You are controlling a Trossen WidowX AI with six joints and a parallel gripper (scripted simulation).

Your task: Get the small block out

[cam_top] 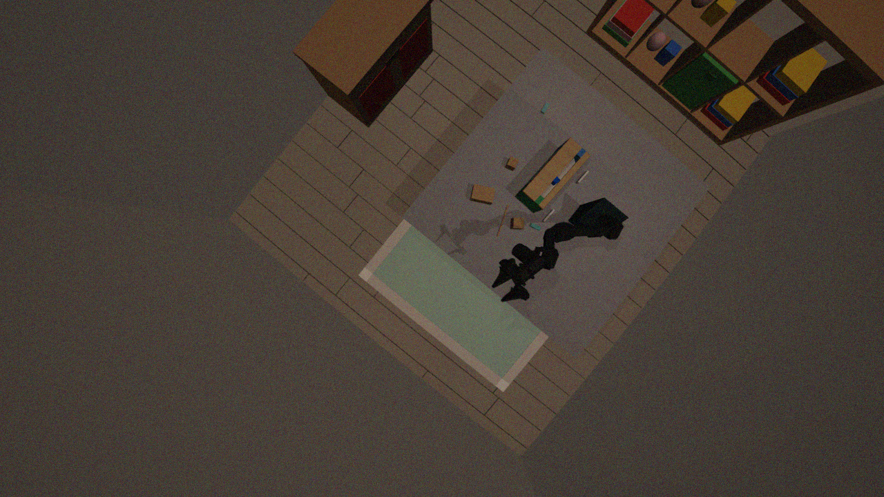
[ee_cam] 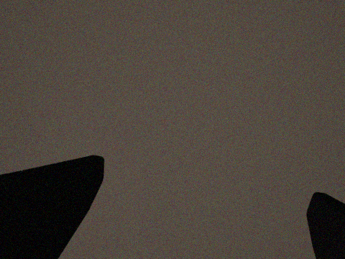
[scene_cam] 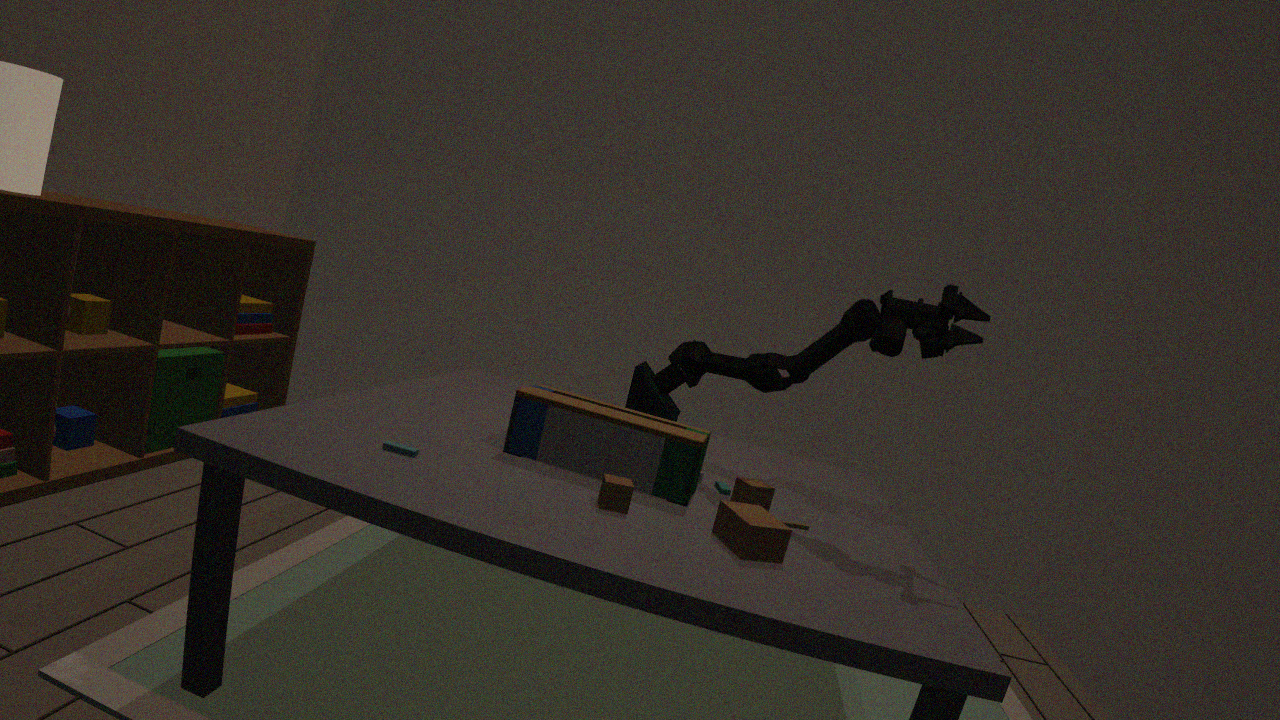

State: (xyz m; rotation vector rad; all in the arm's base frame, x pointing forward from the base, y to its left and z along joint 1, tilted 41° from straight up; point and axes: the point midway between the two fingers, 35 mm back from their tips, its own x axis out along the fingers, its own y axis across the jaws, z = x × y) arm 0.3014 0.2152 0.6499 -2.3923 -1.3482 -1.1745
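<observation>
The box (cam_top: 547, 174) (scene_cam: 595, 440) stands on the table (cam_top: 648, 179) (scene_cam: 483, 501), with a wooden top, a blue end section and a green end section. A small blue block (cam_top: 555, 180) shows on the pale shelf strip, between the middle and the green end. In the exterior view the box's grey side hides the block. Which end is the closed pocket I cannot tell. My gripper (cam_top: 497, 293) (scene_cam: 985, 329) (ee_cam: 207, 187) is open and empty, raised high and well away from the box, with its fingers pointing away from it. The wrist view shows only fingertips against a plain background.
Wooden blocks (cam_top: 512, 163) (cam_top: 483, 194) (cam_top: 517, 223) (scene_cam: 615, 493) (scene_cam: 751, 531) lie around the box. A thin stick (cam_top: 503, 220), two white bars (cam_top: 583, 177) (cam_top: 548, 215) and two teal pieces (cam_top: 544, 108) (cam_top: 535, 226) (scene_cam: 400, 448) also lie on the table.
</observation>
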